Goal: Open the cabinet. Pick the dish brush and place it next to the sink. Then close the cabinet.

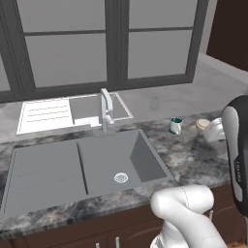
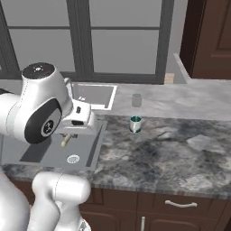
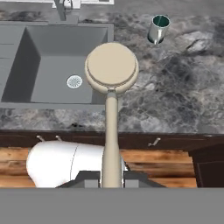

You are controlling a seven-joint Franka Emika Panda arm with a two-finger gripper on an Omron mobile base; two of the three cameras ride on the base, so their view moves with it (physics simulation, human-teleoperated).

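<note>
My gripper [image 3: 110, 179] is shut on the long beige handle of the dish brush [image 3: 111, 70], whose round flat head points away from the hand. The brush hangs in the air over the right rim of the sink [image 3: 52, 52] and the speckled counter [image 3: 175, 87] beside it. From the right base view the gripper [image 2: 73, 128] sits above the sink [image 2: 40, 153], with the brush handle [image 2: 66, 140] sticking out below it. The brush head [image 1: 202, 124] shows over the sink's right rim in the hand view. The dark brown cabinet [image 2: 212, 40] stands at the upper right; I cannot tell if it is open.
A green-lined metal cup [image 2: 135, 124] stands on the counter right of the sink. The chrome faucet [image 1: 105, 109] rises behind the basin, below a large window [image 1: 97, 43]. Brown drawers with silver handles [image 2: 180, 204] run under the counter. Open marbled counter [image 2: 180, 144] stretches to the right.
</note>
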